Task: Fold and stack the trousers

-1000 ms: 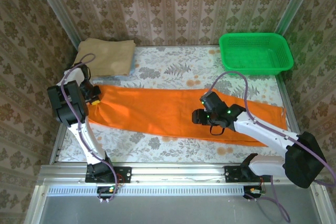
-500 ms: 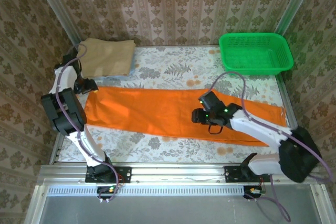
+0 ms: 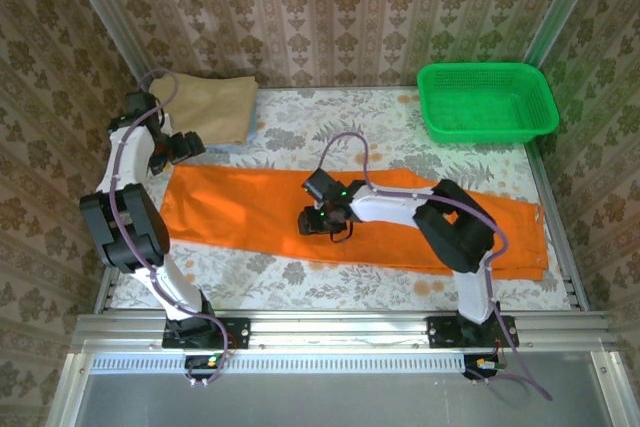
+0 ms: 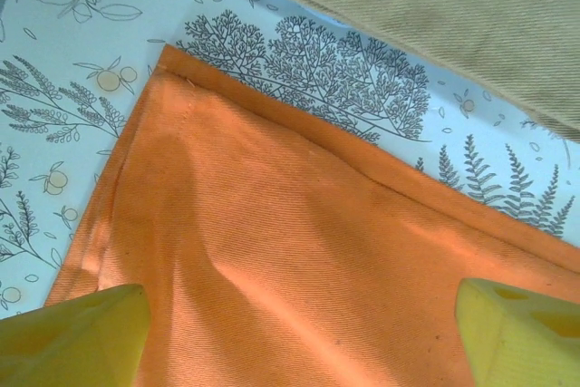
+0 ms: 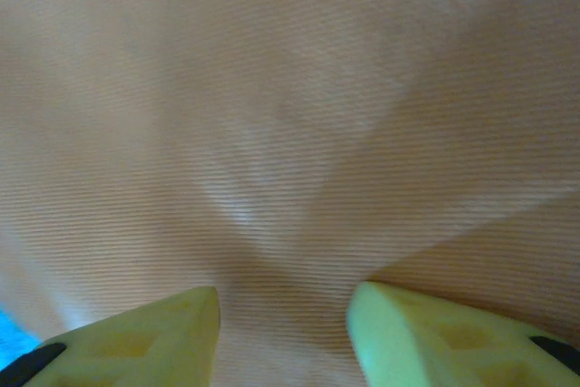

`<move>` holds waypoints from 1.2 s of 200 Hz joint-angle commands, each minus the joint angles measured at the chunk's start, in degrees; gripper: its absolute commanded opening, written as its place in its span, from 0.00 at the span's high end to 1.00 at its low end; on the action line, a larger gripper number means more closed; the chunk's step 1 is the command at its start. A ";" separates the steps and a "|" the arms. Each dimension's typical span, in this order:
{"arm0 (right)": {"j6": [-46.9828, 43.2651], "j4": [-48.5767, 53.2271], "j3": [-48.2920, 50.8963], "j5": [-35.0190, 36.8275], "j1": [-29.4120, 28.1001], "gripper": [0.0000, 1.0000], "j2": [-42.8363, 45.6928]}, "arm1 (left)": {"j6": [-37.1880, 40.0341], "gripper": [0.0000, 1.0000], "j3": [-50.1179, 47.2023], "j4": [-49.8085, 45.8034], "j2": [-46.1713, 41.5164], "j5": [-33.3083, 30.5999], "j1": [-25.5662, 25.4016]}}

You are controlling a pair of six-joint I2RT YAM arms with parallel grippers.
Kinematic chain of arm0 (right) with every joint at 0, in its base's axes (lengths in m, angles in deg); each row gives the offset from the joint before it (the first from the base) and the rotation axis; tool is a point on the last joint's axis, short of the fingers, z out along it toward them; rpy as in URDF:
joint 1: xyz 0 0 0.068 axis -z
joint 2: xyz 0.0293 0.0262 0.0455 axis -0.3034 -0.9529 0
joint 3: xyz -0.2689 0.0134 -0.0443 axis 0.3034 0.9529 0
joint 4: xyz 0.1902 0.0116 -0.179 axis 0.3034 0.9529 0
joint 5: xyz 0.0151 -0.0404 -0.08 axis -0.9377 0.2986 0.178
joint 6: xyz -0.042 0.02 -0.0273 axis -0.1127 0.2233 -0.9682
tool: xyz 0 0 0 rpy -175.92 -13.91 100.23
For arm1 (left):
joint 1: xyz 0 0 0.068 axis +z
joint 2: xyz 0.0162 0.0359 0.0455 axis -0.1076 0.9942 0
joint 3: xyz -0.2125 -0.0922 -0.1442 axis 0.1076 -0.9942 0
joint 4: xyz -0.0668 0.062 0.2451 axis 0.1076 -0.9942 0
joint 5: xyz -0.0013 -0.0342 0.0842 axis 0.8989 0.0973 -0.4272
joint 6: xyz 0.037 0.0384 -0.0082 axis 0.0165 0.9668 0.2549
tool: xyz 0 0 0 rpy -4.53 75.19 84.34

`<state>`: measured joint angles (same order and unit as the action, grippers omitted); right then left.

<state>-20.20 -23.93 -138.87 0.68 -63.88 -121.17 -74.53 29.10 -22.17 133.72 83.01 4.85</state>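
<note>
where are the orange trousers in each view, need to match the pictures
Top external: the bright orange soft-fabric trousers lie flat across the middle of the table.
Left wrist: their hemmed corner covers the lower frame.
Right wrist: creased orange fabric, close up, across the upper frame.
Shared landmark: the folded tan cloth beyond that corner, top and left wrist views.

A green mesh basket (image 3: 487, 105) sits at the far right of the floral worktop (image 3: 320, 132). A folded tan cloth (image 3: 205, 107) lies at its far left corner. Patterned wallpaper (image 3: 330, 7) covers the walls.
</note>
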 commanded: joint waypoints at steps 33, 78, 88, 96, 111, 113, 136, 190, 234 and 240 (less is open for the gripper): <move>0.90 8.57 20.15 -1.74 11.43 0.50 12.17 | 0.05 0.14 -1.97 -4.66 -2.40 1.00 -2.22; -1.94 9.35 23.39 -0.21 14.40 0.50 15.85 | 1.33 0.19 -2.56 -12.06 1.80 -4.95 -6.22; -2.14 9.05 23.26 0.10 14.41 0.50 16.09 | 1.52 0.21 -3.36 -12.69 3.47 -6.04 -7.30; -2.26 9.31 22.86 0.52 14.40 0.50 16.17 | 1.16 0.22 -3.38 -13.62 5.27 -7.86 -8.41; -2.61 9.16 22.23 0.26 14.38 0.50 16.52 | 0.56 0.22 -3.91 -13.53 8.19 -8.43 -9.51; -2.67 9.08 22.20 0.22 14.33 0.50 16.54 | 0.42 0.23 -3.97 -13.52 8.48 -8.62 -9.59; -2.96 9.42 22.14 0.62 14.31 0.50 18.55 | -0.60 0.26 -3.17 -14.26 12.31 -10.96 -9.66; -1.74 9.20 24.12 1.46 14.27 0.49 25.02 | -1.22 0.30 -3.03 -13.07 20.00 -8.96 -9.27; -1.31 10.06 24.46 2.21 14.31 0.49 28.38 | -1.35 0.38 -6.64 -10.84 16.50 -11.75 -9.68; -1.23 10.02 24.52 2.16 14.31 0.49 28.71 | -1.33 0.44 -6.82 -10.79 16.15 -10.25 -8.93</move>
<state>-21.92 -16.41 -115.05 0.92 -49.58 -94.13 -74.99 25.86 -33.98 149.91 75.36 -4.92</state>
